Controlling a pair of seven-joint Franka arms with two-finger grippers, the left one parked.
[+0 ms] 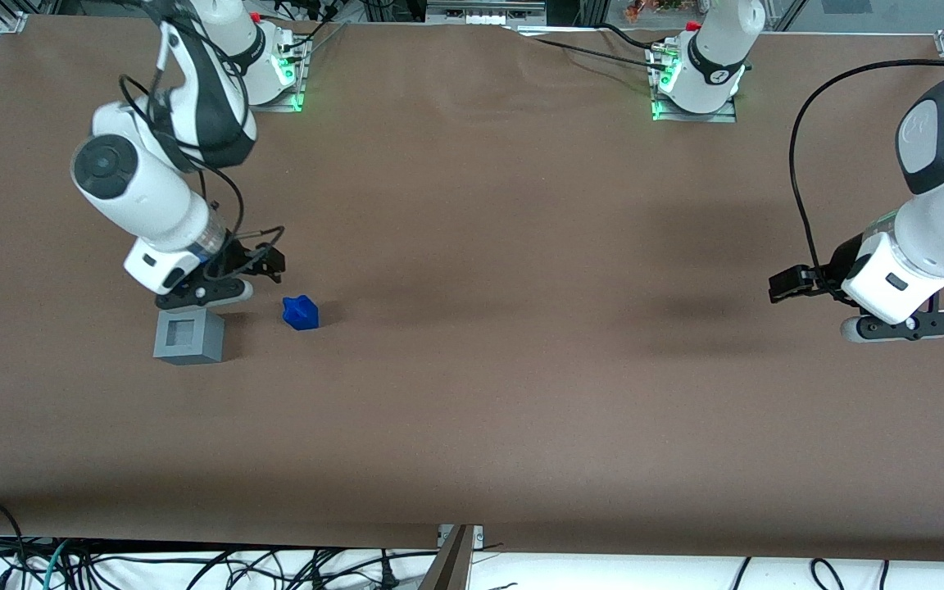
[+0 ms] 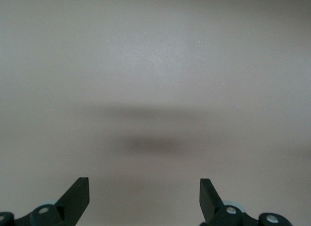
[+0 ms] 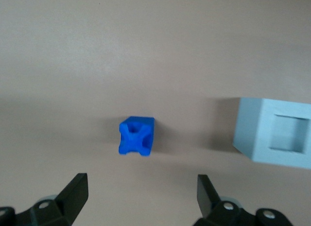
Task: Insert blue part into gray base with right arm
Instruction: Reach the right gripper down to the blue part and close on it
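Note:
The blue part (image 1: 301, 313) lies on the brown table, apart from the gray base (image 1: 188, 336), which stands beside it toward the working arm's end with its square recess facing up. My right arm's gripper (image 1: 269, 264) hangs above the table, a little farther from the front camera than both, holding nothing. In the right wrist view the blue part (image 3: 136, 136) lies ahead of the open gripper (image 3: 141, 192), roughly centred between the spread fingers (image 3: 75, 189) and clear of them. The gray base (image 3: 274, 133) stands off to one side, partly cut off by the frame edge.
Bare brown table (image 1: 521, 369) spreads around both things. Two arm mounts with green lights (image 1: 288, 78) (image 1: 669, 90) stand at the table edge farthest from the front camera. Cables (image 1: 193, 565) lie below the nearest edge.

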